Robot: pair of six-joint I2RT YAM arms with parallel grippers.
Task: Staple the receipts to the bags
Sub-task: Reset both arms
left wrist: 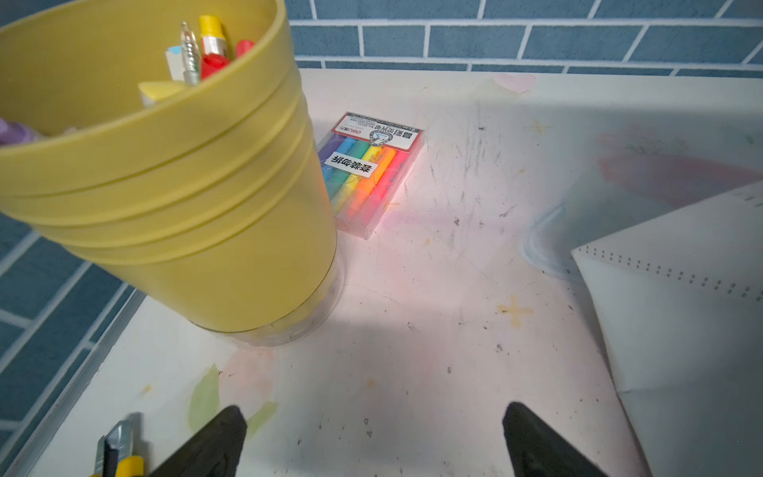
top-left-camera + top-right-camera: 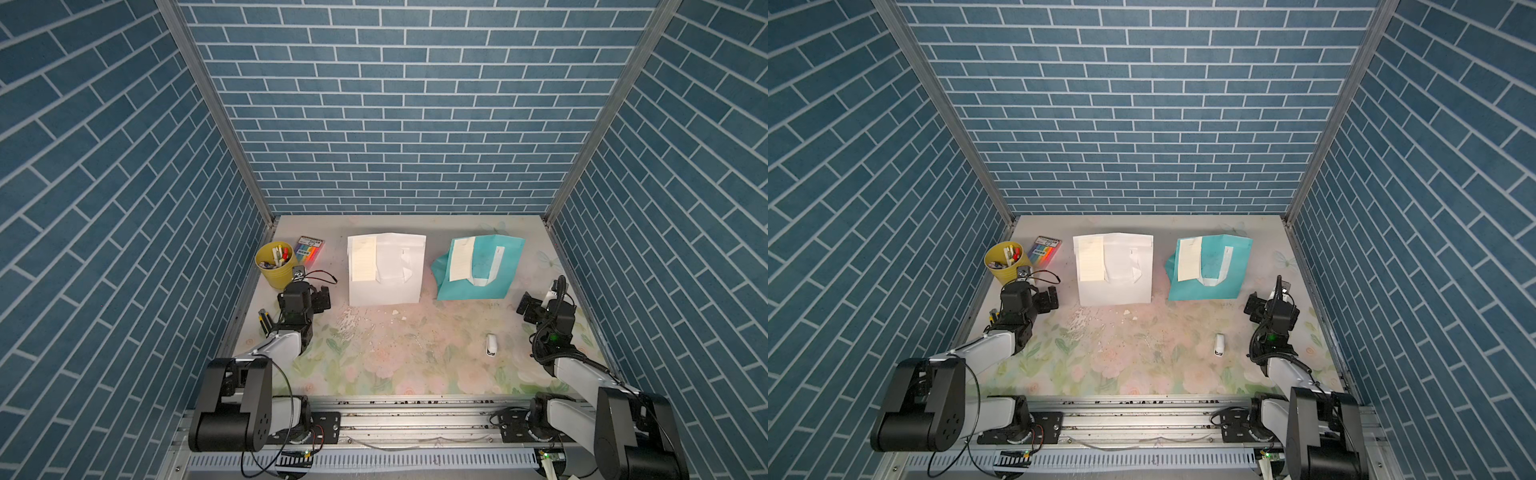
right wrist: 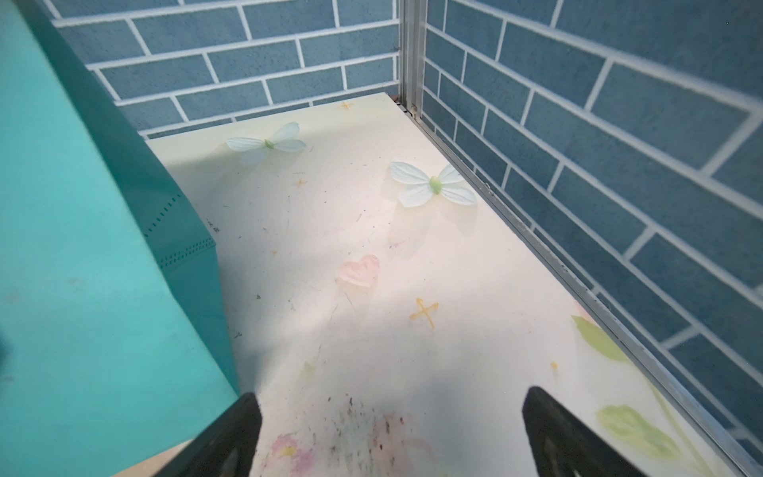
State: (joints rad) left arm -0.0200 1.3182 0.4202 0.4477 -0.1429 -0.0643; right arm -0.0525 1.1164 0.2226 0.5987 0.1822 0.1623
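White bag (image 2: 386, 272) and teal bag (image 2: 478, 270) stand upright, side by side, apart, at far half of worktop (image 2: 395, 370). First receipt (image 2: 363, 259) lies on white bag's left part; second receipt (image 2: 461, 259) likewise on teal bag. Small white stapler (image 2: 491, 345) nearer, toward right. Worktop: pale floral print, scuffed. Blue brick-pattern walls (image 2: 395, 124) on three sides. Left claw (image 1: 373, 417), right claw (image 3: 390, 404): both spread wide, empty. Only left wrist view shows label print on marker pack (image 1: 371, 173) beside yellow cup (image 1: 165, 186). Right wrist view shows butterfly prints (image 3: 431, 183) clearly.
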